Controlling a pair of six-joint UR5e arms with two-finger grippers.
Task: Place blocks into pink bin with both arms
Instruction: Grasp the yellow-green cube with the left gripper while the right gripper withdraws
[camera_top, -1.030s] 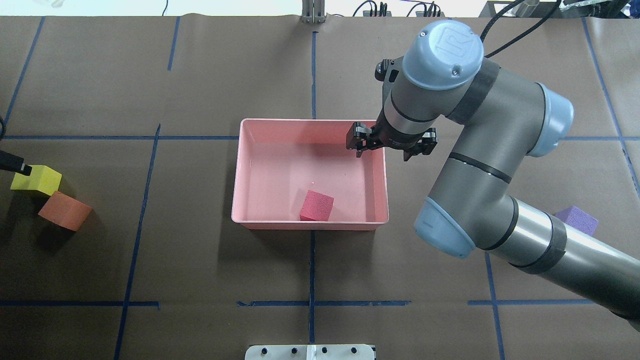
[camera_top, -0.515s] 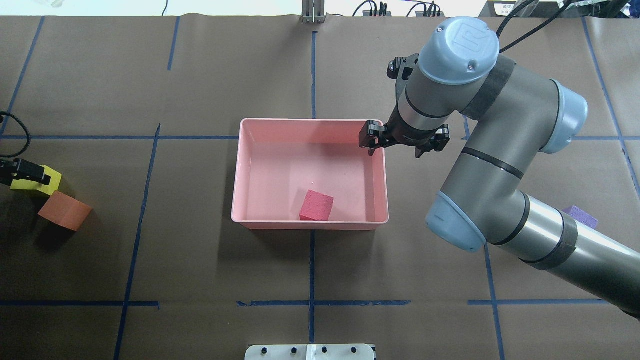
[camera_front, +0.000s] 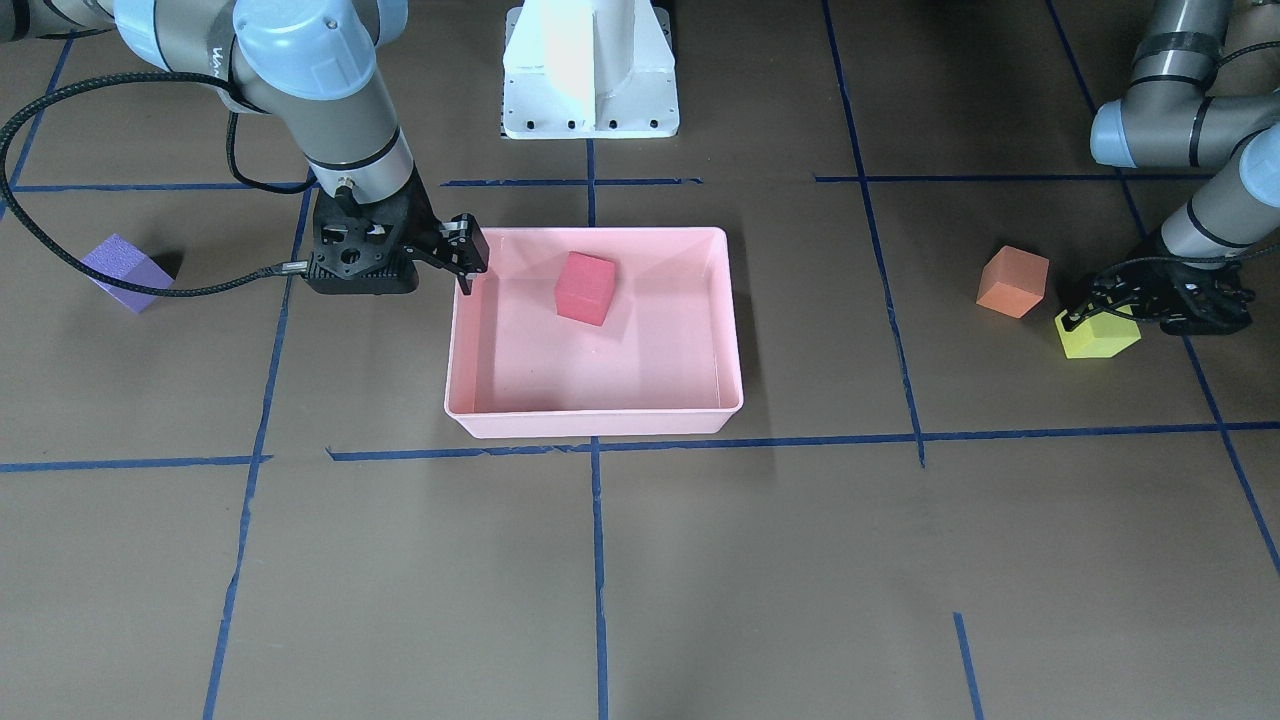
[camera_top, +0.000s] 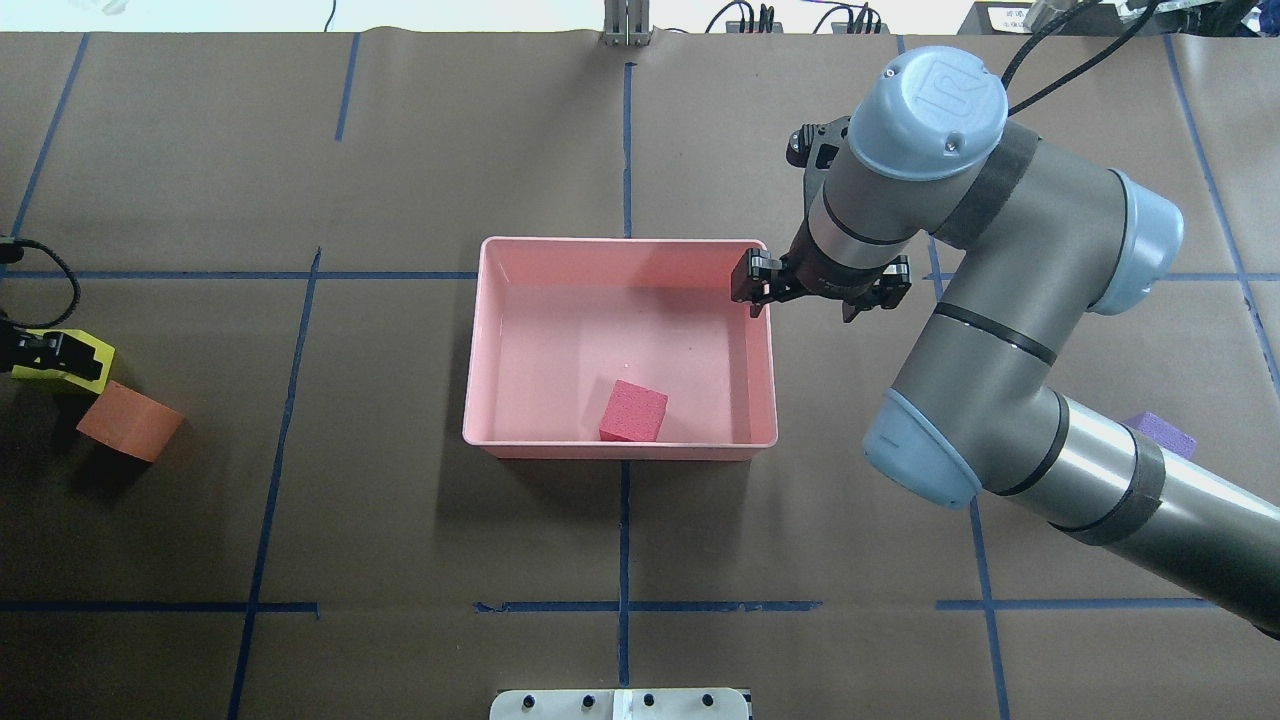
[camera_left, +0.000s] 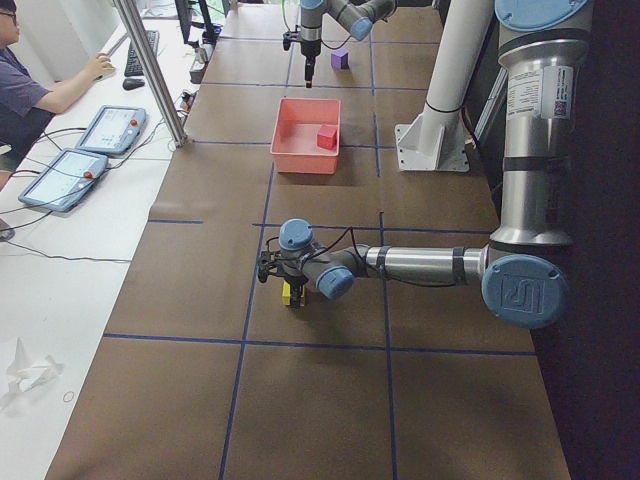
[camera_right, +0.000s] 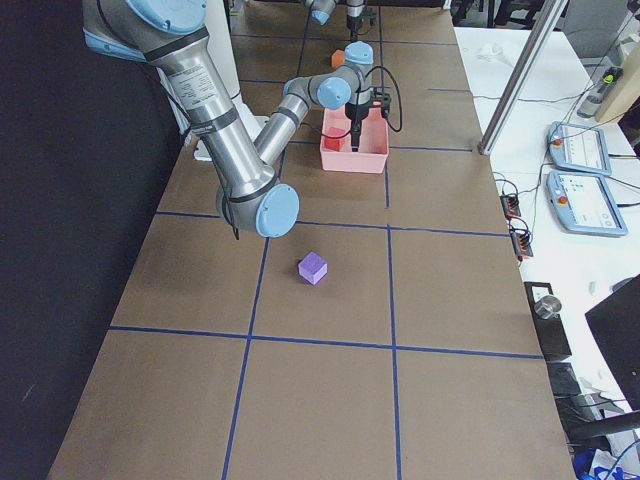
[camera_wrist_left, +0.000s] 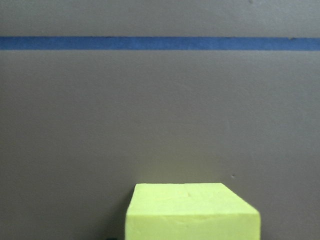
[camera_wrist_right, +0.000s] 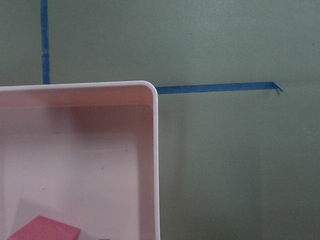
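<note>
Red cube (camera_top: 633, 411) lies in pink bin (camera_top: 620, 246); right gripper (camera_top: 800, 312) spread, empty — left gripper (camera_front: 1115, 312) straddles yellow-green cube (camera_front: 1095, 340), grip undeterminable.

I can read only the UR logo: embossed on the joint cap (camera_top: 940, 95) of the right arm (camera_top: 1010, 230) and the elbow cap (camera_left: 522, 292) of the left arm (camera_left: 425, 265). Its white label (camera_left: 530, 92) is illegible.
</note>
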